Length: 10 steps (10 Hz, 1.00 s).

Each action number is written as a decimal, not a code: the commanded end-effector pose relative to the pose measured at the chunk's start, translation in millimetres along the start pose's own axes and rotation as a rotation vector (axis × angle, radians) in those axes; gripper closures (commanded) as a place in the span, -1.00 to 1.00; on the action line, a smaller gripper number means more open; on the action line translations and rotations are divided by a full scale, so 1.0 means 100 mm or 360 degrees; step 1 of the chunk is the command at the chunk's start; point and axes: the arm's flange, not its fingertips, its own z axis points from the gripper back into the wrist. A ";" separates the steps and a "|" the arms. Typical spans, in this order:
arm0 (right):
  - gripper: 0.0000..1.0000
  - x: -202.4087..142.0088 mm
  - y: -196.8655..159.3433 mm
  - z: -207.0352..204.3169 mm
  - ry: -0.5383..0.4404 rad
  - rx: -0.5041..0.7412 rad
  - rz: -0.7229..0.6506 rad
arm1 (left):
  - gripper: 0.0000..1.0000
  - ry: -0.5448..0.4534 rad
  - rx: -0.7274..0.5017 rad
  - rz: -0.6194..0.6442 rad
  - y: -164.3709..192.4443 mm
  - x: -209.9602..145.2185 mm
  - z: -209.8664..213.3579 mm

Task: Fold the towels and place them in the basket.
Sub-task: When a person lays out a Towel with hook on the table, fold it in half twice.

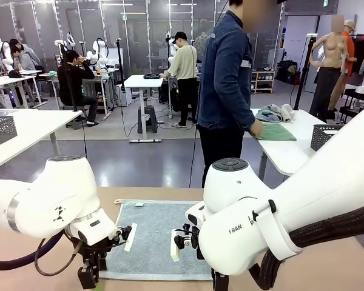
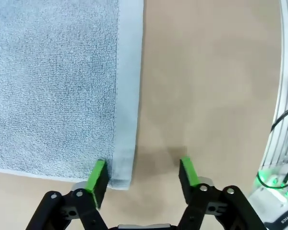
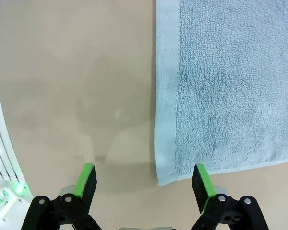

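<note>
Left hand spread, straddling one near corner of the pale blue-grey towel. Right hand spread astride the other. The towel lies flat and unfolded by the desk's near edge, square to it; long axis unclear. Dark mesh basket on another desk, contents hidden.

Blue-grey towel flat on tan table

The left arm bends low at the near left corner of the blue-grey towel, wrist turned down. The left gripper stands with jaws apart astride that corner, one green pad over the towel's hem, the other off it. The right arm reaches to the towel's near right corner, where the right gripper hovers spread wide, that corner between its fingers
</note>
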 end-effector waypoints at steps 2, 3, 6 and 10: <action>-0.36 0.04 -0.07 -0.07 0.0014 -0.0070 -0.0054 | 1.00 -0.0041 0.0009 -0.0027 0.00 -0.01 -0.04; 0.18 0.03 -0.09 -0.08 0.0013 -0.0066 -0.0056 | 1.00 -0.0038 0.0011 -0.0029 -0.01 -0.02 -0.02; 1.00 0.03 -0.12 -0.12 0.0031 -0.0027 -0.0053 | 1.00 -0.0027 0.0008 -0.0030 -0.02 -0.03 -0.02; 1.00 0.00 -0.19 -0.13 0.0031 -0.0017 -0.0078 | 1.00 -0.0026 -0.0003 -0.0037 -0.03 -0.05 0.00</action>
